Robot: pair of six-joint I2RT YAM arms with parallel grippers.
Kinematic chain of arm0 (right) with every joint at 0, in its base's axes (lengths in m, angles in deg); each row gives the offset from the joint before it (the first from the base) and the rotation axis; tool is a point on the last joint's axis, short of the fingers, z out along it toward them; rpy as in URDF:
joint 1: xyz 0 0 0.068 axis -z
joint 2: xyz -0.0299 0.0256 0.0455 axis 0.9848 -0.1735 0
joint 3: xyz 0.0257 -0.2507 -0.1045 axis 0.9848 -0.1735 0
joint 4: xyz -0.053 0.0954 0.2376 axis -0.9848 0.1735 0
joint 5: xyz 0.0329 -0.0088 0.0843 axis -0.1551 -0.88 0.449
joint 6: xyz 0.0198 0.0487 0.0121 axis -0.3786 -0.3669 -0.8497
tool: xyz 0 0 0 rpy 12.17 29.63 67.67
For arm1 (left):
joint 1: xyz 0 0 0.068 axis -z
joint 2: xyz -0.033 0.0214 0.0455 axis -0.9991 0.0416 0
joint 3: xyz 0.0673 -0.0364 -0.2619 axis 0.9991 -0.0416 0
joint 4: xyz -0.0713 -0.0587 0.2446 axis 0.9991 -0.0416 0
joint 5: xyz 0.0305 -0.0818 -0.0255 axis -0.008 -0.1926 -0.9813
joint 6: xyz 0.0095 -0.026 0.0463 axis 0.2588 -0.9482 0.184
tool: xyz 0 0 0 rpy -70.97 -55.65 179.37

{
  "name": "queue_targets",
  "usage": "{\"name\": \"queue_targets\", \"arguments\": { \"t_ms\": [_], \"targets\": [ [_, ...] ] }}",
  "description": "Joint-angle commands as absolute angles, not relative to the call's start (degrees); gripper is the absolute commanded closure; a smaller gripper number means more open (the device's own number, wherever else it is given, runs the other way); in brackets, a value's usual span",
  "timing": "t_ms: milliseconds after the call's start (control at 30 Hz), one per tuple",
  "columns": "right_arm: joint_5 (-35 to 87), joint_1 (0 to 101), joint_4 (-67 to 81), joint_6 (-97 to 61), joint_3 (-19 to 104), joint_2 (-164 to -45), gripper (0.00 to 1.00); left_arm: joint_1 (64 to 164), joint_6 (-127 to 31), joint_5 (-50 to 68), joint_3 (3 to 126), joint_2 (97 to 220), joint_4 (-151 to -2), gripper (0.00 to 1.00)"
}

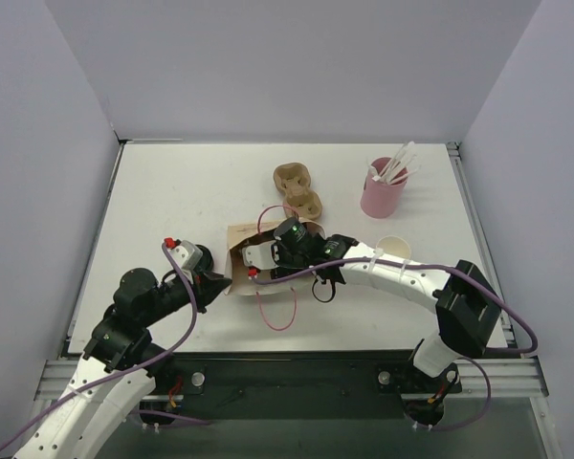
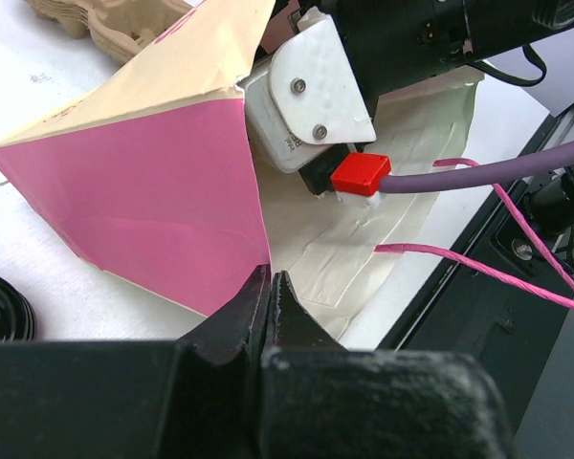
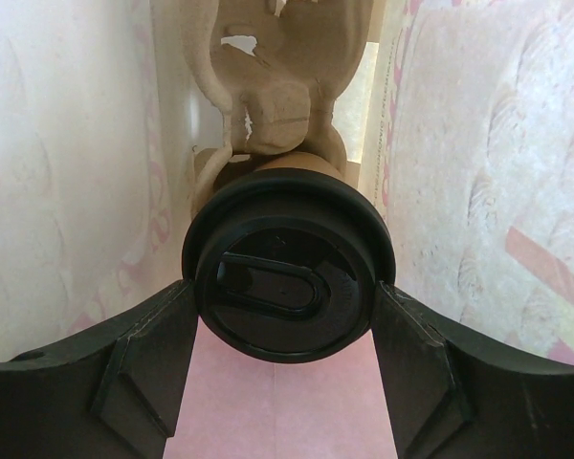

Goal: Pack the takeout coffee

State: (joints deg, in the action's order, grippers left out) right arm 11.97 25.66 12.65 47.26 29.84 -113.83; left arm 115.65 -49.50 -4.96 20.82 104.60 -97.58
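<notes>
A black-lidded takeout coffee cup sits gripped between the right gripper's two dark fingers inside the paper bag, which stands upright at the middle of the white table. Only a sliver of kraft wall shows above the lid's glossy round rim; the raised marks on the lid are too blurred to read. The bag is matte tan paper with a flat pink panel and pale creased lining, and no lettering can be made out on it. The left gripper is pinched tight on the bag's near-left lip. Twisted pink cord handles trail toward the near edge. A second cup, open and white inside, stands to the right, partly cut off by the right arm. A moulded-pulp tray lies just beyond the bag. A pink cup of white sticks stands far right. A loose black lid is cropped by the left wrist view.
</notes>
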Motion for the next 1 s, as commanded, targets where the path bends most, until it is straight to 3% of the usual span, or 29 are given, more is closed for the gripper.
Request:
{"name": "queue_targets", "arguments": {
  "t_ms": [0,233,967],
  "targets": [
    [11.4,26.5,13.2,44.6,31.6,-114.1,0.6,115.7,-49.6,-5.2,21.6,104.4,-94.7,1.0],
    [12.1,26.2,17.6,42.9,38.1,-112.1,0.61,115.7,-49.5,-5.2,21.2,104.0,-94.3,1.0],
    [20.5,22.1,21.1,39.2,36.9,-107.1,0.62,115.7,-48.8,-8.2,21.2,105.0,-93.5,1.0]
  ]
}}
